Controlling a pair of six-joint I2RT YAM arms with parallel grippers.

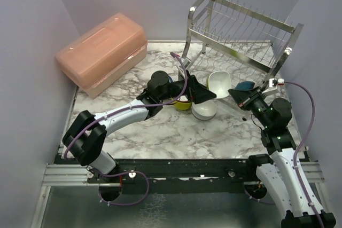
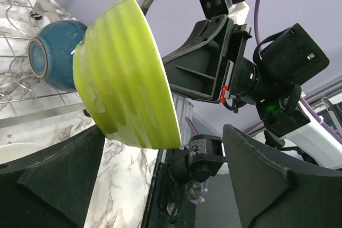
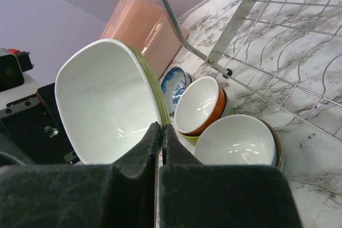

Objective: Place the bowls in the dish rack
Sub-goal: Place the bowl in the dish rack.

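Firmly, right hand (image 3: pixel 161 132) clamps one lime bowl (image 3: pixel 101 105); left hand (image 1: pixel 202 93) spread wide — one teal bowl (image 2: pixel 53 54) in dish rack (image 1: pixel 235 48).

A white-and-grey marbled table (image 1: pixel 160 132) is seen. A pink translucent plastic lidded box (image 1: pixel 101 54) is set far left, a shiny steel wire dish rack (image 1: pixel 240 25) far right, and small round ceramic bowls (image 1: pixel 204 111) are clustered at the centre.

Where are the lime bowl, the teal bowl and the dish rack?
lime bowl (image 2: pixel 125 78), left wrist view, on its ribbed outer wall.
teal bowl (image 2: pixel 61 46), left wrist view, on its outer side above the foot ring.
dish rack (image 1: pixel 290 40), top external view, on its right chrome post.
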